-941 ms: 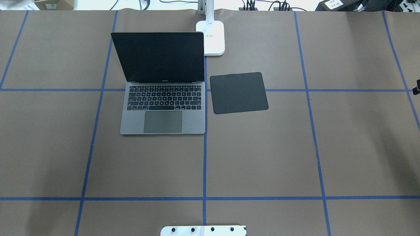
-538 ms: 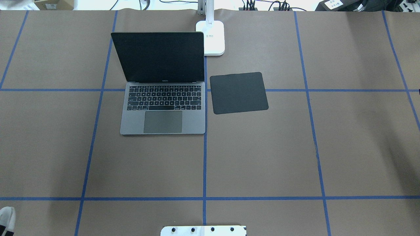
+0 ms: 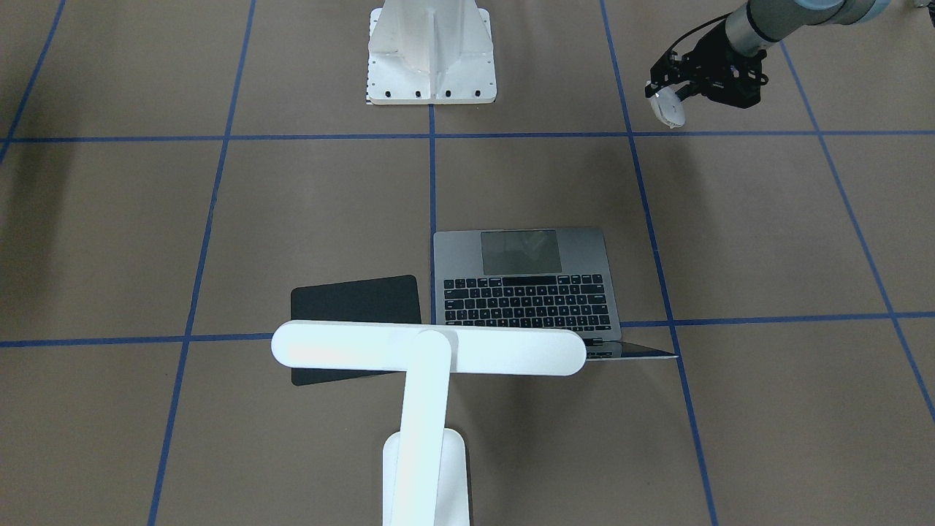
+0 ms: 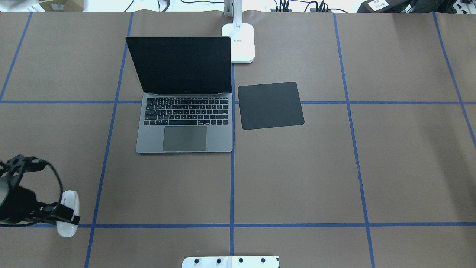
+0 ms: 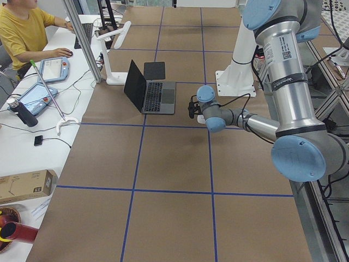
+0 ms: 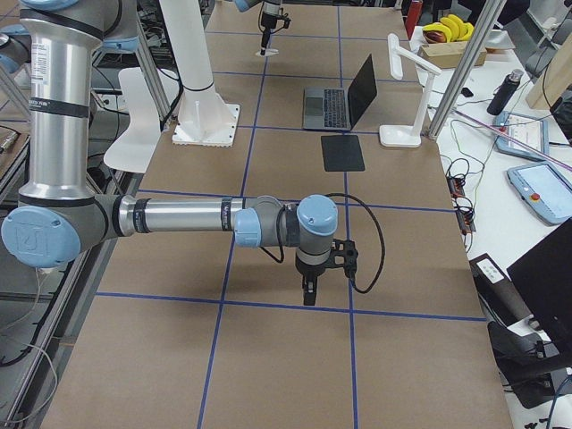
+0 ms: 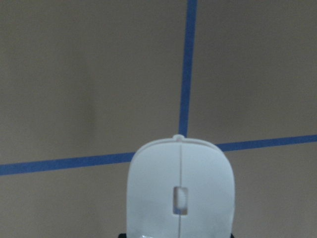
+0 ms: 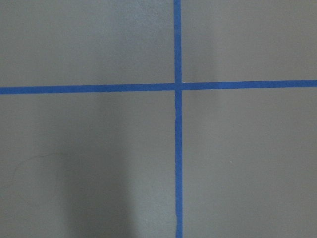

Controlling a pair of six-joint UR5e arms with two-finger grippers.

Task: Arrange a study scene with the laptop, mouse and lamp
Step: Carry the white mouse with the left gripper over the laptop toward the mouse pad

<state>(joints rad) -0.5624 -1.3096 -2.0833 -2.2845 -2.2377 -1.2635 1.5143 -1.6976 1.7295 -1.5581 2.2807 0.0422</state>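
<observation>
At the near edge of the brown paper-covered counter (image 4: 297, 178) sits the white bolted pedestal (image 4: 230, 261). Off to its left, close to a crossing of blue tape lines (image 4: 231, 186), the left hand (image 4: 59, 213) is clamped on the mouse (image 4: 68, 214), whose white nose sticks out past the fingers; whether it touches the paper I cannot tell. The right hand (image 6: 308, 290) points down over the counter's right end, and I cannot tell whether its fingers are apart or together. Farther out, well apart from the mouse, the laptop (image 4: 184, 126) lies open with its dark screen raised and its trackpad toward the robot. Just beside it on the right lies a flat black mat (image 4: 270, 105), turned slightly askew. Beyond both, at the far edge, stands the lamp (image 4: 242, 42), its base just past the screen's right corner.
</observation>
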